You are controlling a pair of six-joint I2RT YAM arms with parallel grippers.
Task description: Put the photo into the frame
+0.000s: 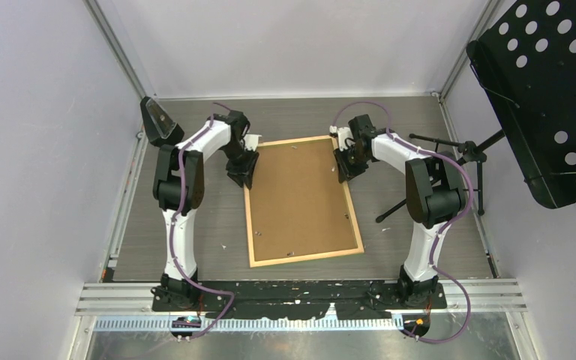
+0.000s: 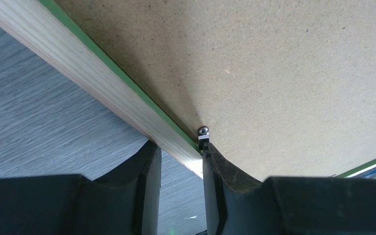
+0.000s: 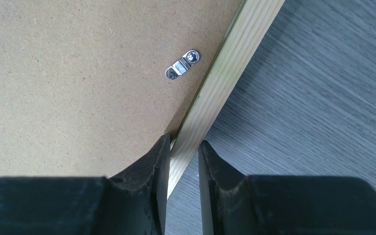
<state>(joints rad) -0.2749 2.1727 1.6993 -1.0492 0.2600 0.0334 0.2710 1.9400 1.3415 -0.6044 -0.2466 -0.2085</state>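
Note:
The frame [image 1: 304,256] lies back-up on the grey table, its light wood rails around a plain brown hardboard backing sheet [image 1: 300,195]. My left gripper [image 1: 243,178] stands at the left rail near the far corner. In the left wrist view [image 2: 178,152] its fingers straddle the wood rail [image 2: 93,73], not yet closed on it, with a green lip and a metal clip [image 2: 203,131] beside it. My right gripper [image 1: 343,175] is at the right rail. In the right wrist view [image 3: 183,144] its fingers close on the wood rail [image 3: 225,73]. The photo does not show.
A black perforated music stand [image 1: 547,97] with its tripod [image 1: 450,150] stands on the right part of the table. Grey walls close in the left, back and right. A metal hanger clip [image 3: 182,64] sits on the backing near the right rail.

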